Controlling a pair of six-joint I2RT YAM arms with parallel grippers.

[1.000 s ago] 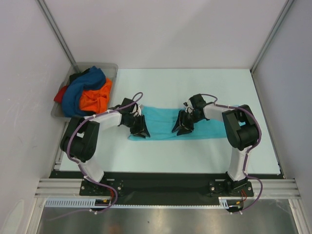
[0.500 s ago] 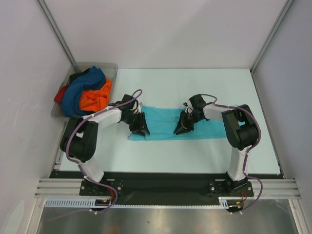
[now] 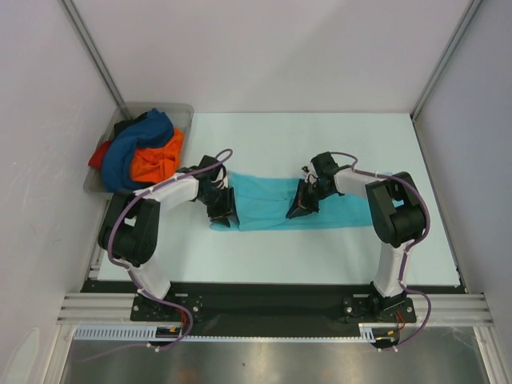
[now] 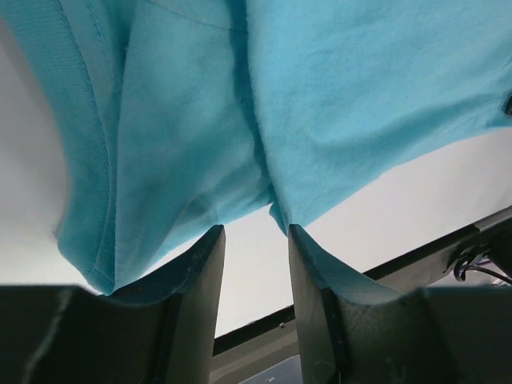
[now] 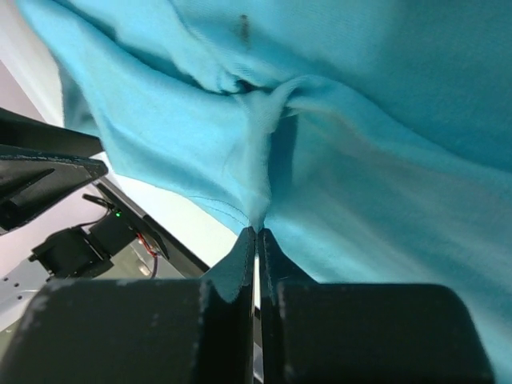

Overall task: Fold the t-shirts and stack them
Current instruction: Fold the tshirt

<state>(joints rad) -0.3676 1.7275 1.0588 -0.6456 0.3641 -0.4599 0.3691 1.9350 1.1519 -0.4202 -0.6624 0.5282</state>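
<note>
- The tray (image 3: 182,110) at the desk's (image 3: 320,136) far left corner holds a crumpled heap: a dark blue shirt (image 3: 148,132), an orange shirt (image 3: 156,160) and a red shirt (image 3: 99,154). They are soft and tangled and would likely drag one another out.
- The left gripper (image 3: 223,210) sits at the left end of the turquoise shirt (image 3: 264,196). Its jaws are a narrow gap apart, with bare desk between them and cloth against their tips.
- The turquoise shirt lies mid-desk as a long band. It looks light and limp and will sag, so hems or folded edges look the best hold.
- The right gripper (image 3: 298,206) is closed on a pinched ridge of it, right of the middle.
- Only the arms overhang the cloth.
</note>
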